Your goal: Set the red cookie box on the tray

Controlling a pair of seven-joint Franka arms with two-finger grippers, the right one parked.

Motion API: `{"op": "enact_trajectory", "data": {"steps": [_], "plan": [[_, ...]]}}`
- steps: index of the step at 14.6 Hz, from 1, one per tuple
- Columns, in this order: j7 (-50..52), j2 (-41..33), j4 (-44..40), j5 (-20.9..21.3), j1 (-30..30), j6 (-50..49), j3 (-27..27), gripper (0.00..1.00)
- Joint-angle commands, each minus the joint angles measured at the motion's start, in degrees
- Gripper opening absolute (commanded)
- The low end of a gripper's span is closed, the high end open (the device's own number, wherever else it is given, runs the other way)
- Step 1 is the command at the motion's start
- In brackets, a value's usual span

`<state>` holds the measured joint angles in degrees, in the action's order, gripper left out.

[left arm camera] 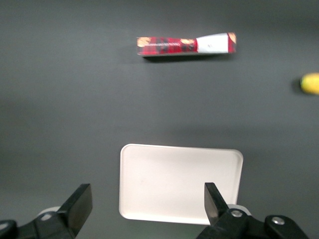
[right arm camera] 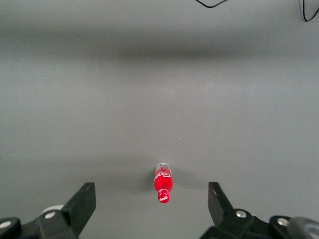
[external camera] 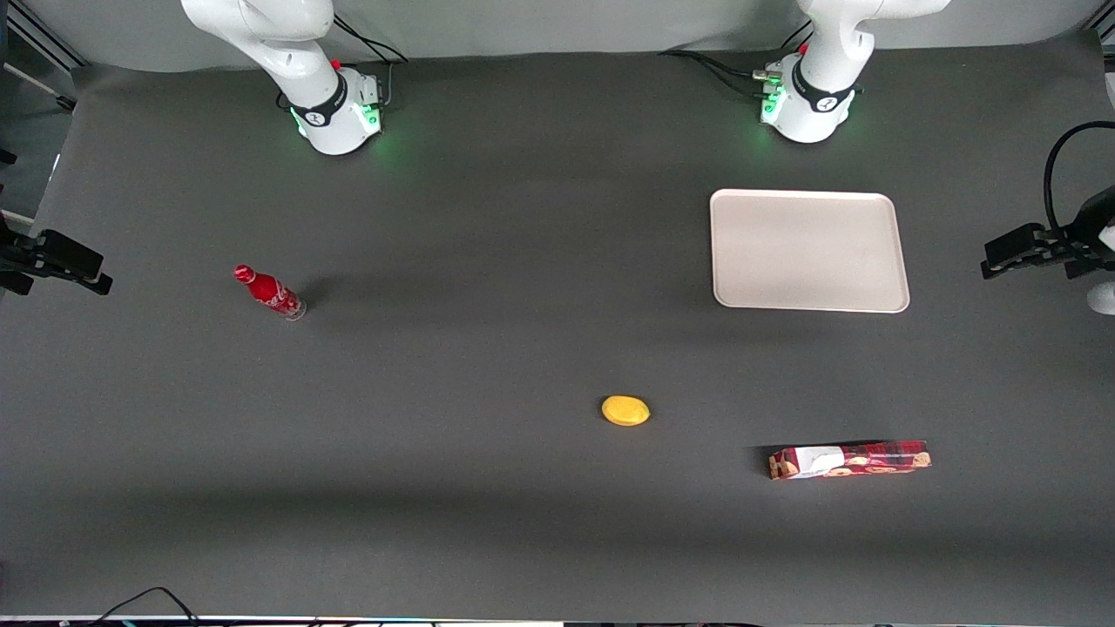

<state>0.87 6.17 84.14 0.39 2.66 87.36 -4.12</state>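
The red cookie box [external camera: 849, 460] [left arm camera: 185, 45] lies flat on the dark table, nearer to the front camera than the tray, with a wide strip of bare table between them. The cream-white tray [external camera: 810, 251] [left arm camera: 179, 181] sits in front of the working arm's base [external camera: 808, 104] with nothing on it. My gripper [left arm camera: 147, 191] hangs high above the tray, open wide, with nothing between its black fingers [left arm camera: 79, 204]. It is far from the box. The front view shows the gripper itself.
A yellow oval object [external camera: 625, 410] [left arm camera: 310, 83] lies beside the box, toward the table's middle. A small red soda bottle [external camera: 268, 292] [right arm camera: 163, 183] stands toward the parked arm's end. Black grippers [external camera: 1037, 248] jut in at the table's ends.
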Motion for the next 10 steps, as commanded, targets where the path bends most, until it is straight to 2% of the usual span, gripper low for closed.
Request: {"op": "enact_trajectory", "data": {"steps": [1,5,7,10], "plan": [[19.55,7.08,-8.62,0.31,0.33,-1.41,0.52,1.00],[42.92,17.01,-15.41,0.05,0.33,1.48,0.52,1.00],[54.45,22.37,-15.68,0.22,0.42,8.40,0.52,1.00],[63.35,28.88,-15.33,0.66,0.42,18.16,0.52,1.00]]}}
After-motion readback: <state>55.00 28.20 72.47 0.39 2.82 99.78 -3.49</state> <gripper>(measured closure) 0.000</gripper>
